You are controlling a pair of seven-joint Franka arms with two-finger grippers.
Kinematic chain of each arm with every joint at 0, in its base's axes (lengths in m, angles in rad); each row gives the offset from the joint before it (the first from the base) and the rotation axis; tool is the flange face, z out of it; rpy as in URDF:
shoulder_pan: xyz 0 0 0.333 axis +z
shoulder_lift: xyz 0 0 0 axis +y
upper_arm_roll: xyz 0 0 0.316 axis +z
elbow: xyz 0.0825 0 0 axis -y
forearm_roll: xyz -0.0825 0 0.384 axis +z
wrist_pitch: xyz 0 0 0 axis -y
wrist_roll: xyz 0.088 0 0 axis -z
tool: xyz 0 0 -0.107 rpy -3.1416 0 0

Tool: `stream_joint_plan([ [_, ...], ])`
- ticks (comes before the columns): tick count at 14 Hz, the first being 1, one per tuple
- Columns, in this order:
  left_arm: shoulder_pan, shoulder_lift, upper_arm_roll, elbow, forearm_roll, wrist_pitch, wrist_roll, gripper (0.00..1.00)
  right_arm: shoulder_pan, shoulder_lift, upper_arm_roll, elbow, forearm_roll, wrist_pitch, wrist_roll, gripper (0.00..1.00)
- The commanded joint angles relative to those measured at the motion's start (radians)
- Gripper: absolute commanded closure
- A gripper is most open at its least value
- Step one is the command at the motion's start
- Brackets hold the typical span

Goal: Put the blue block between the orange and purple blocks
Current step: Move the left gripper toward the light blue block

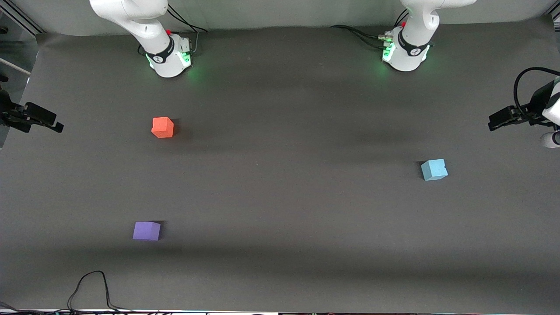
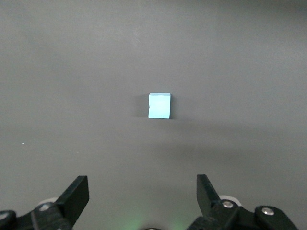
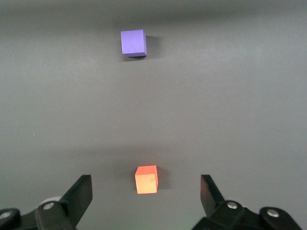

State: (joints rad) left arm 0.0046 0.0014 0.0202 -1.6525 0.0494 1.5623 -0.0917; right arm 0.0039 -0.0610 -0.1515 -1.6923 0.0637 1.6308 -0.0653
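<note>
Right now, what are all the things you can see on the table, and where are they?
orange block: one, orange-red, toward the right arm's end, farthest from the front camera.
purple block: one, violet, toward the right arm's end, nearer to the front camera than the orange block.
blue block: one, light blue, alone toward the left arm's end.
table: one, dark grey.
cable: one, black, at the table's near edge.
left tool: one, black, open, empty, waiting off the table's end.
right tool: one, black, open, empty, waiting.
</note>
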Motion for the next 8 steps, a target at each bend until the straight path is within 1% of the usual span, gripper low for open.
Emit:
stream_joint_plan([
  [1,-0.020,-0.001,0.015,0.023,0.003,-0.036,0.024,0.00,0.002,0.004,-0.005,0.017,-0.001,-0.002,-0.018,0.00],
  [3,-0.029,0.014,0.012,0.057,0.004,-0.044,-0.012,0.00,0.002,-0.002,-0.005,0.017,-0.002,-0.009,-0.018,0.00],
  [4,-0.031,0.015,0.015,0.062,0.004,-0.065,-0.064,0.00,0.002,-0.005,-0.005,0.019,-0.002,-0.009,-0.018,0.00],
  [5,-0.029,0.017,0.014,0.060,-0.002,-0.067,-0.074,0.00,0.002,-0.005,-0.005,0.022,-0.002,-0.009,-0.018,0.00],
  [8,-0.032,0.031,0.014,0.063,-0.031,-0.061,-0.036,0.00,0.002,-0.005,-0.005,0.022,-0.002,-0.009,-0.018,0.00],
])
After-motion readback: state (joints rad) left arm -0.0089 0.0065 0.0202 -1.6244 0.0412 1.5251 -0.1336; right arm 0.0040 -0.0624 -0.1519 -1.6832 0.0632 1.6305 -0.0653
